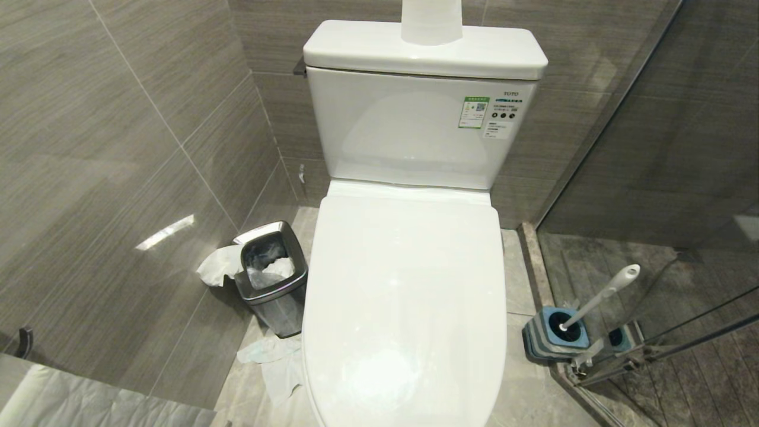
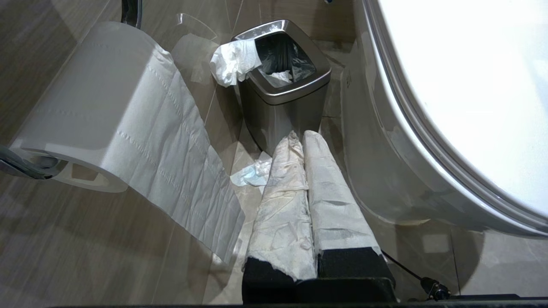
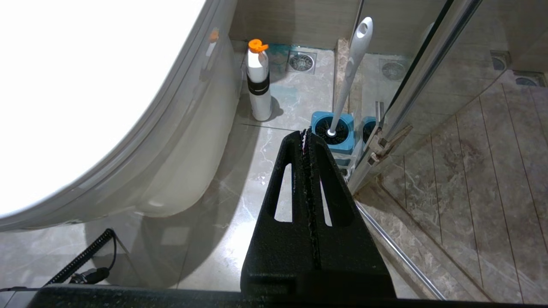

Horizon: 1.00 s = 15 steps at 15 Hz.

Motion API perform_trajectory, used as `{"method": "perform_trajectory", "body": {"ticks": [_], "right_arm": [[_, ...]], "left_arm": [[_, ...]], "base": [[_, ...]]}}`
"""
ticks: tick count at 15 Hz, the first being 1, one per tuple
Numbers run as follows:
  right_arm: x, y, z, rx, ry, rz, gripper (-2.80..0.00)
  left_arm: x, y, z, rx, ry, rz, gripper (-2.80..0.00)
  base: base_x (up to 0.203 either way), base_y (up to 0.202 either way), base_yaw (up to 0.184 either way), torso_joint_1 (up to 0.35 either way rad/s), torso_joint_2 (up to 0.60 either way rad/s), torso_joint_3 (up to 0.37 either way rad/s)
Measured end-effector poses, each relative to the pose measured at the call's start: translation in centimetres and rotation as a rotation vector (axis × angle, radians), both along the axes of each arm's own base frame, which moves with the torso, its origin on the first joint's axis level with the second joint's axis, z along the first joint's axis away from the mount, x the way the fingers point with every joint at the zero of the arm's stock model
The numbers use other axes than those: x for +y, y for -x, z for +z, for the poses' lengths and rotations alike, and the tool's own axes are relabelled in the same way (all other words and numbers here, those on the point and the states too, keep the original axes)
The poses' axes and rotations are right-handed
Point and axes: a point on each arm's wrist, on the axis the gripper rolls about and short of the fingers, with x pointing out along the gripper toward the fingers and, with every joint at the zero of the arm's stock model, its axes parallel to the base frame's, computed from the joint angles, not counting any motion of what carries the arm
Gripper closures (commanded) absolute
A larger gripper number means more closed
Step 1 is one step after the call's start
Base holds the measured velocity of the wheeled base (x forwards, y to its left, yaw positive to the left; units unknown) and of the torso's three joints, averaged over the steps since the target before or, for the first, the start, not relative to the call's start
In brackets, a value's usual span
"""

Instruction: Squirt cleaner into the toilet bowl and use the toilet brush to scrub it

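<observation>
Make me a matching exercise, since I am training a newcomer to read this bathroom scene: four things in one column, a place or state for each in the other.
Things:
1. toilet lid
2. toilet brush
3. waste bin
4. white bottle with orange cap

Places or states:
A. standing in a blue-topped holder by the glass door
B. on the floor on the toilet's right, upright
C. closed down
D. on the floor on the toilet's left, with tissue hanging over its rim

Pairs: 1-C, 2-A, 3-D, 4-B

The toilet bowl (image 1: 409, 296) sits centred, hidden under its closed white lid. The toilet brush (image 1: 602, 295) stands at four o'clock, white handle leaning right, head down in its blue-topped holder (image 1: 554, 335).
</observation>
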Motion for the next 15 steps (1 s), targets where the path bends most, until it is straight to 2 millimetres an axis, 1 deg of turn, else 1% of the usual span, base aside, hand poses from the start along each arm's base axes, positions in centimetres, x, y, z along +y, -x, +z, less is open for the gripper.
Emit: {"method": "perform_trajectory", "body": {"ticks": [15], "right_arm": [[0.0, 0.0, 0.0, 0.0, 0.0, 0.0, 0.0]], "left_arm": [[0.0, 0.0, 0.0, 0.0, 0.0, 0.0, 0.0]], "base": [[0.0, 0.0, 0.0, 0.0, 0.0, 0.0]]}}
